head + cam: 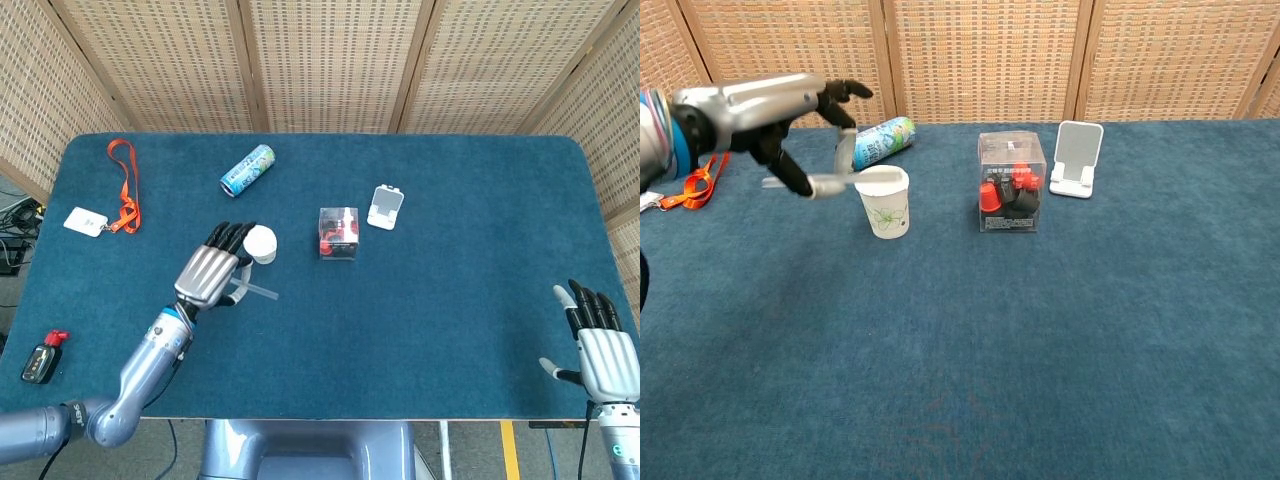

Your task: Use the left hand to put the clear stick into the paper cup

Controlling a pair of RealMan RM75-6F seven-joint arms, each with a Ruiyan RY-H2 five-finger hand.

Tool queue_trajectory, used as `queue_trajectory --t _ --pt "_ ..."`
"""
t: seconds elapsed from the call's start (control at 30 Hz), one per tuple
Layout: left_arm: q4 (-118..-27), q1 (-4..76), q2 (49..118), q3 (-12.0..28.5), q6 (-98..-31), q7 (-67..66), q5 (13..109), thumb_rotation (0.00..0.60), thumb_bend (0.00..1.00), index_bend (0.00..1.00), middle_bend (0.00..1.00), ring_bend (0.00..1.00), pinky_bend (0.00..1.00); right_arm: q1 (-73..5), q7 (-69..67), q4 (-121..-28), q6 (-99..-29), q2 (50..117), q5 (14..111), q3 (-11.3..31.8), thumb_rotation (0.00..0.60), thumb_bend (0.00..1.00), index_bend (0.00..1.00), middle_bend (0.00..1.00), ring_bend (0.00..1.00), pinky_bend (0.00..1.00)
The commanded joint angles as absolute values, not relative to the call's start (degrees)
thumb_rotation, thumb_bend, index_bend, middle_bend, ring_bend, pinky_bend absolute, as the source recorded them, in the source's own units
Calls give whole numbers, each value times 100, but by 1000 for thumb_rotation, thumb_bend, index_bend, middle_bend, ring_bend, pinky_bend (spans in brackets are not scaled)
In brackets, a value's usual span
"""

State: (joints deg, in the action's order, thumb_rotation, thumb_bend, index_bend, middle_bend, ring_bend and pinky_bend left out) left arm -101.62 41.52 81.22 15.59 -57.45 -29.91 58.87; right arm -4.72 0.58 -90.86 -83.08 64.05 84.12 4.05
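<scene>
My left hand [209,273] is raised above the table and pinches the clear stick [262,292] between thumb and fingers. In the chest view the left hand [765,112] holds the stick [830,184] roughly level, its tip near the rim of the white paper cup [883,201]. That cup [260,243] stands upright, just beyond and right of the hand. At the table's front right corner my right hand [598,346] hovers with fingers spread and holds nothing.
A drink can [247,170] lies behind the cup. A clear box with red parts [339,232] and a white phone stand [386,207] sit to the right. An orange lanyard [124,185] with badge and a small black device [42,358] lie at the left.
</scene>
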Motion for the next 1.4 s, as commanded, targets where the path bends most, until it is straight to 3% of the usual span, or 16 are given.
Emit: queue_trajectory --t 0.03,0.2,0.47,1.03,1.4 --pt "-9904 4461 7848 2224 -5070 -1820 5450 600 367 629 0 0 0 -493 14 -9032 -8243 6418 8348 422 600 49 46 0 0 0" --pt "-9197 4694 7921 2678 -4447 -468 5366 600 367 637 0 0 0 -522 -81 -8924 -8142 6439 8211 470 600 50 46 0 0 0" --pt "-8228 4994 8178 2848 -3694 1015 5792 600 367 645 0 0 0 -582 -99 -8799 -7913 6485 8009 496 600 50 46 0 0 0" --pt "-7088 5477 8985 2802 -3336 2533 6401 600 368 649 0 0 0 -614 -114 -8671 -7802 6503 7805 571 600 50 46 0 0 0" --pt "-6186 5606 9518 2544 -3240 3610 6904 600 367 650 0 0 0 -648 11 -8636 -7686 6533 7701 567 600 49 46 0 0 0"
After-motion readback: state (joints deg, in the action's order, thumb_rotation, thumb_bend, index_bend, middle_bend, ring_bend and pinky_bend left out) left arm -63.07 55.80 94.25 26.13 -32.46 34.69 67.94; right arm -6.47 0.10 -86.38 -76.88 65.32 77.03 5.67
